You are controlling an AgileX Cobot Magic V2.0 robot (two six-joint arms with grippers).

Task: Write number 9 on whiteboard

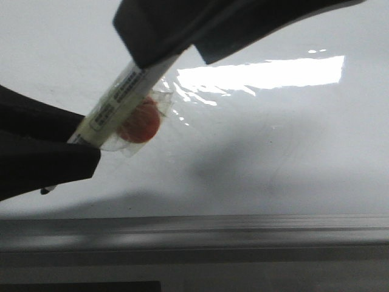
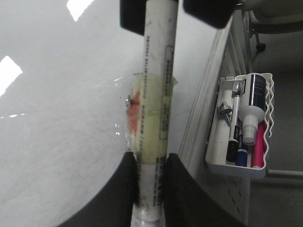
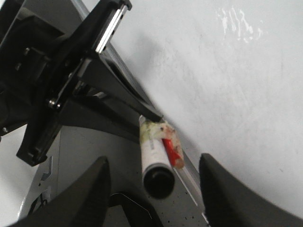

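Marker (image 1: pixel 124 97) slanting over whiteboard (image 1: pixel 292 152), left pincer (image 2: pixel 151 189) clamping it

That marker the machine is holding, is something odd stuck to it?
Yes. The marker has a red-orange piece bound to its barrel with crinkled clear tape, which looks improvised. The left gripper clamps the marker; the right gripper is open around its end. No number shows on the whiteboard in these views.

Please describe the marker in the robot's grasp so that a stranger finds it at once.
Start at the whiteboard. Before it, the left gripper has its jaws shut on a white marker. Unlike the markers in the side tray, it carries yellowish tape and an orange-red piece.
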